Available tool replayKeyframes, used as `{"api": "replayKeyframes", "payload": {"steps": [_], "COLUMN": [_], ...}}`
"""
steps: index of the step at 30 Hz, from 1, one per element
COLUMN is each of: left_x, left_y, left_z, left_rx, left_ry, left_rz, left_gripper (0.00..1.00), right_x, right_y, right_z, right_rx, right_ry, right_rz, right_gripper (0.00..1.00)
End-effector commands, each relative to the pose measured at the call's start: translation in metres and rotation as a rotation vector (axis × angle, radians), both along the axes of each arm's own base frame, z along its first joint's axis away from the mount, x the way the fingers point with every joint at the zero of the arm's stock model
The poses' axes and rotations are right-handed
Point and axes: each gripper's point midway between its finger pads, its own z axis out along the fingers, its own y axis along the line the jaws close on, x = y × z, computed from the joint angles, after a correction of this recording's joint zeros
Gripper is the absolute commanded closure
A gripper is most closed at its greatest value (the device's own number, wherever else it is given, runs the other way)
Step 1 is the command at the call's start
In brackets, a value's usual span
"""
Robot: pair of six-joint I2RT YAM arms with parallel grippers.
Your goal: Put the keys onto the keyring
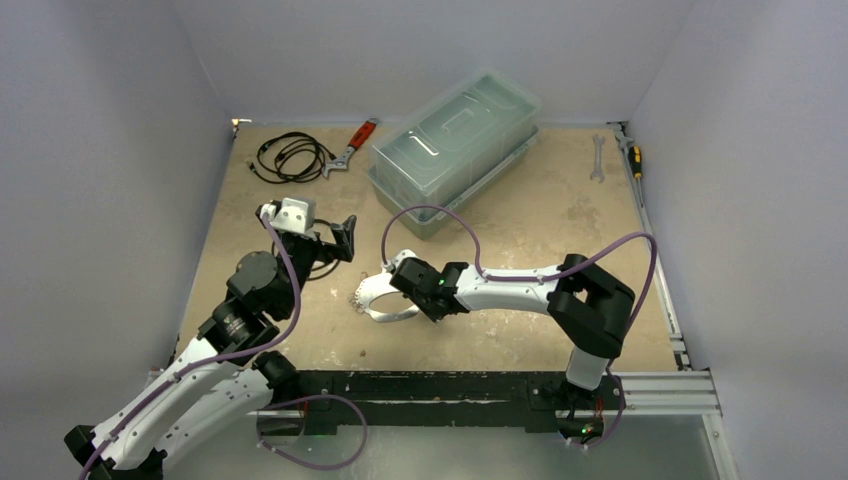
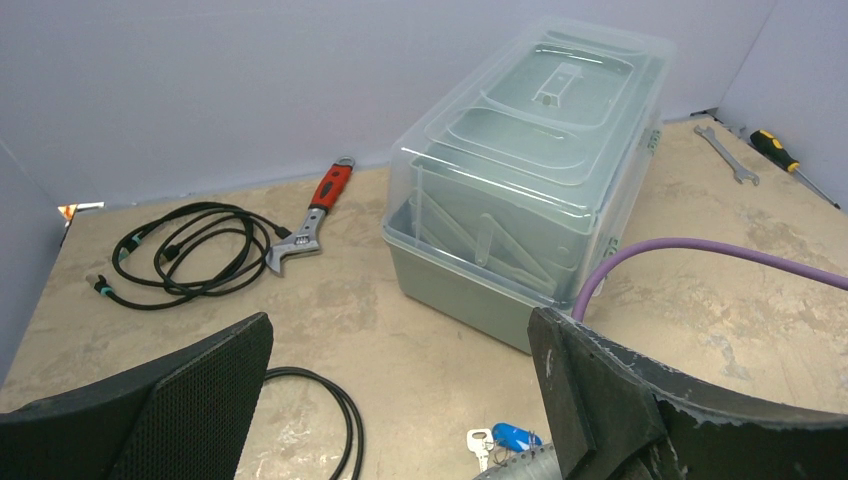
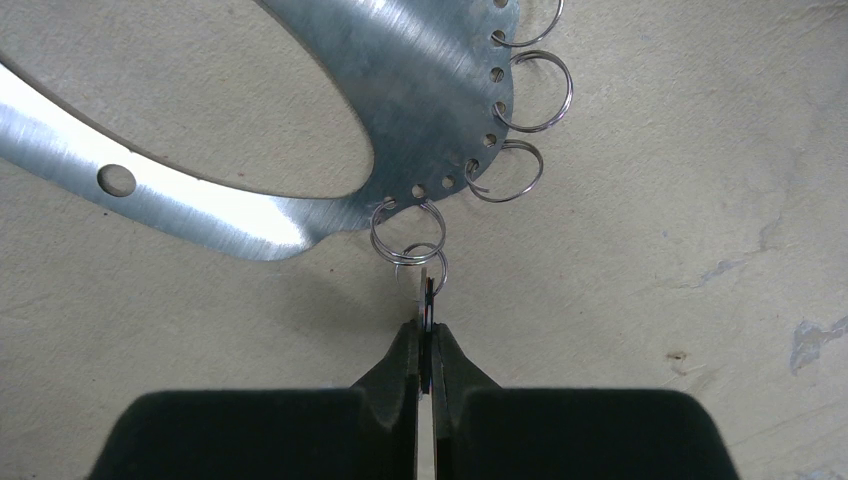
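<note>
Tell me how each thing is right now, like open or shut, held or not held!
left hand: open, holding nothing.
right hand: shut on the thin key.
thin key: pinched edge-on, seems hooked to a small ring on the keyring.
keyring: not held, more little rings in its holes.
blue-tag key: lying loose, not held.
plastic box: lid on.
black cable: coiled up.

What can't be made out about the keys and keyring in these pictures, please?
Top view: the right gripper hides the keys and covers part of the keyring.
Left wrist: keyring partly hidden behind a left-gripper finger.
Right wrist: the pinched thin piece shows edge-on, so it cannot be identified.
</note>
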Motion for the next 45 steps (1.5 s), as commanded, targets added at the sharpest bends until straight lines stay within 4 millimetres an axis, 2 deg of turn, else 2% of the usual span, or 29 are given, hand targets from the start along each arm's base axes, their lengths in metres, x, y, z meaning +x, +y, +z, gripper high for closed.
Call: {"api": "replayKeyframes", "payload": {"steps": [1, 8, 11, 17, 23, 28, 31, 33, 36, 39, 45], "left_x": [0.000, 0.001, 0.001, 0.001, 0.000, 0.000, 0.000, -0.001, -0.002, -0.002, -0.004], "left_y": [0.002, 0.001, 0.001, 0.001, 0.001, 0.002, 0.002, 0.002, 0.002, 0.002, 0.005], "left_z": [0.019, 0.017, 0.017, 0.016, 0.018, 0.017, 0.018, 0.018, 0.019, 0.020, 0.022], "left_rx": [-0.016, -0.008, -0.010, -0.007, -0.008, -0.009, -0.012, -0.011, -0.013, -0.014, -0.020], "left_ry": [-0.033, -0.029, -0.029, -0.028, -0.031, -0.032, -0.036, -0.037, -0.042, -0.045, -0.052], "left_rz": [-0.002, -0.004, -0.006, -0.007, -0.006, -0.005, -0.006, -0.008, -0.014, -0.013, -0.005], "left_gripper": [0.01, 0.01, 0.01, 0.01, 0.01, 0.01, 0.01, 0.01, 0.01, 0.01, 0.01], "right_x": [-0.005, -0.009, -0.009, -0.008, -0.006, 0.002, 0.012, 0.016, 0.019, 0.023, 0.012], "right_y": [-0.006, -0.011, -0.012, -0.014, -0.015, -0.010, -0.003, -0.002, -0.001, -0.006, -0.027], "right_z": [0.002, -0.002, 0.000, 0.009, 0.036, 0.078, 0.110, 0.131, 0.167, 0.213, 0.301], "right_rx": [-0.012, -0.032, -0.033, -0.017, 0.031, 0.131, 0.225, 0.276, 0.355, 0.469, 0.847], "right_ry": [0.018, 0.035, 0.033, 0.018, -0.019, -0.103, -0.181, -0.224, -0.282, -0.372, -0.555], "right_rz": [0.004, 0.020, 0.016, 0.003, -0.012, -0.027, -0.042, -0.044, -0.043, -0.062, -0.077], "right_gripper": [1.00, 1.00, 0.95, 0.65, 0.48, 0.26, 0.09, 0.02, 0.01, 0.01, 0.01]}}
